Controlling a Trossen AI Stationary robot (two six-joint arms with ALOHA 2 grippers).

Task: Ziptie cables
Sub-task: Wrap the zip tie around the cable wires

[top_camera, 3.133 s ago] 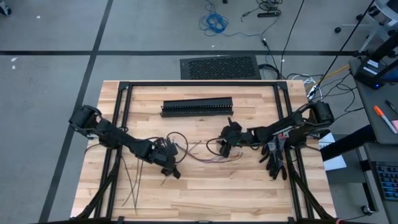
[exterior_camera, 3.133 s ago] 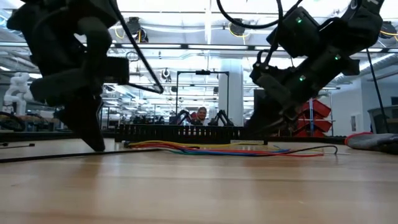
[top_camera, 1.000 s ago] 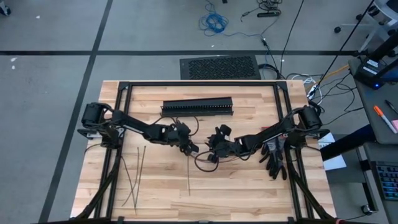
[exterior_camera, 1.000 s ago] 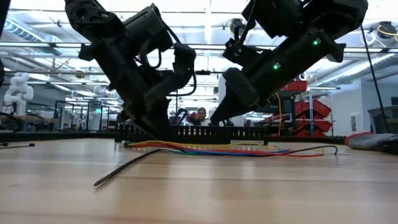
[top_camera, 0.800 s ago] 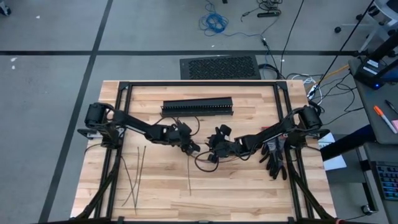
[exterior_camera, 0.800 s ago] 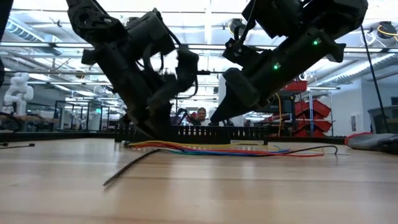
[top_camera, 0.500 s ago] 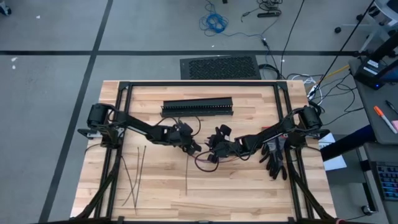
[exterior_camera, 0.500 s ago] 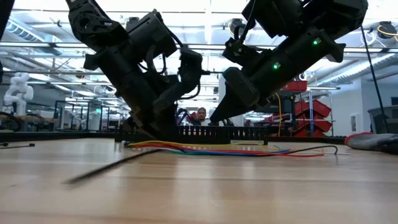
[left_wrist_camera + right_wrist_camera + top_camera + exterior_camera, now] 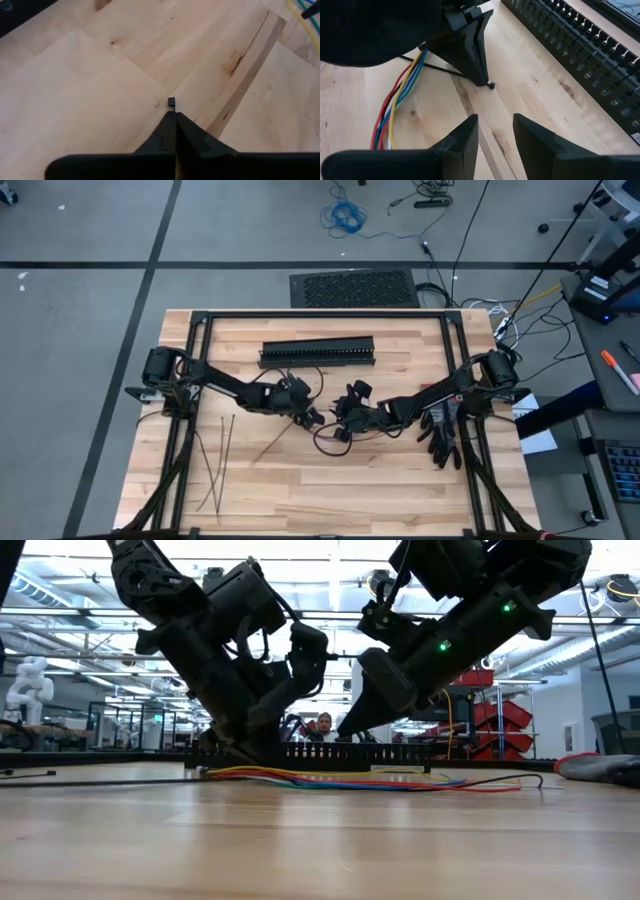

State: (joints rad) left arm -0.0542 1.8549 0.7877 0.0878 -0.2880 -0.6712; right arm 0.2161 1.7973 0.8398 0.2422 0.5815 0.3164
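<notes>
The cables (image 9: pixel 328 442), thin wires in red, blue, yellow and white, lie in a loose loop on the wooden table's middle and show as a flat band (image 9: pixel 360 781) in the low view. My left gripper (image 9: pixel 312 418) stands at their left end, slanting down, shut on one dark ziptie (image 9: pixel 280 440). My right gripper (image 9: pixel 342 422) faces it from the right. It is open (image 9: pixel 495 132), with bare wood between its fingers and the cables (image 9: pixel 400 100) beside them. Several spare zipties (image 9: pixel 215 460) lie flat at the near left. My left gripper pinches the ziptie just behind its small square head (image 9: pixel 171 101) between its two shut fingertips (image 9: pixel 479 60). The fingers slant down from the table's left. The head (image 9: pixel 491 86) pokes out past the tips at the wood. The strap (image 9: pixel 437 68) trails back toward the near left.
A long black slotted duct (image 9: pixel 317 352) lies across the far middle of the table, just beyond both grippers (image 9: pixel 580 50). Black gloves (image 9: pixel 442 438) lie at the right edge. A black frame (image 9: pixel 195 340) borders the table top.
My left gripper has sunk a little toward the table beside the cables. The ziptie's free end, which pointed toward the near edge and stood raised, has swung toward the near left and come down low. Its head end stayed at the fingertips.
</notes>
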